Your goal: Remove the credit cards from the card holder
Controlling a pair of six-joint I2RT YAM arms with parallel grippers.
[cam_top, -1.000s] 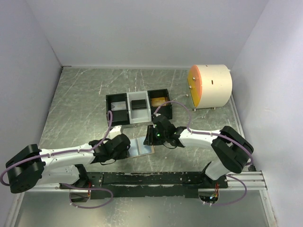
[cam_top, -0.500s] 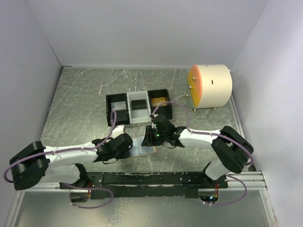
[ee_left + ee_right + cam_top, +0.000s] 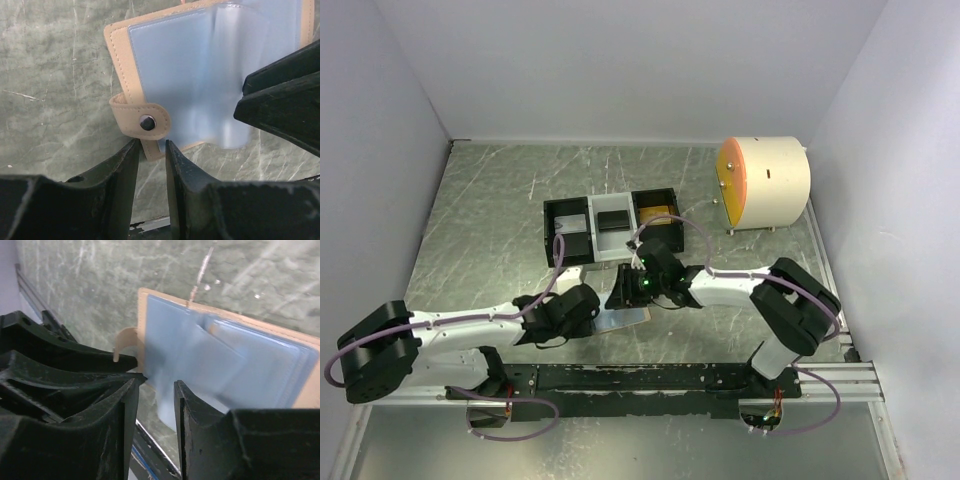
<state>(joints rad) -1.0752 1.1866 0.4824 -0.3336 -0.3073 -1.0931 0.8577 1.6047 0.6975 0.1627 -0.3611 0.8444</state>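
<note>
The left gripper (image 3: 150, 167) was part open beside the snap tab (image 3: 139, 120) of the holder (image 3: 170, 70), and the right gripper (image 3: 155, 410) was part open over its blurred blue sleeve (image 3: 200, 365). The holder lay open at lower centre of the overhead frame, just below the tray (image 3: 548, 235).

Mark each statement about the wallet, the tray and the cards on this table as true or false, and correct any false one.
1. The wallet lies open, with its pale blue inside facing up. True.
2. The tray has four compartments. False: it has three.
3. The tray's middle compartment is empty. False: a black card lies in it.
4. A metal snap sits on the wallet's tan strap. True.
</note>
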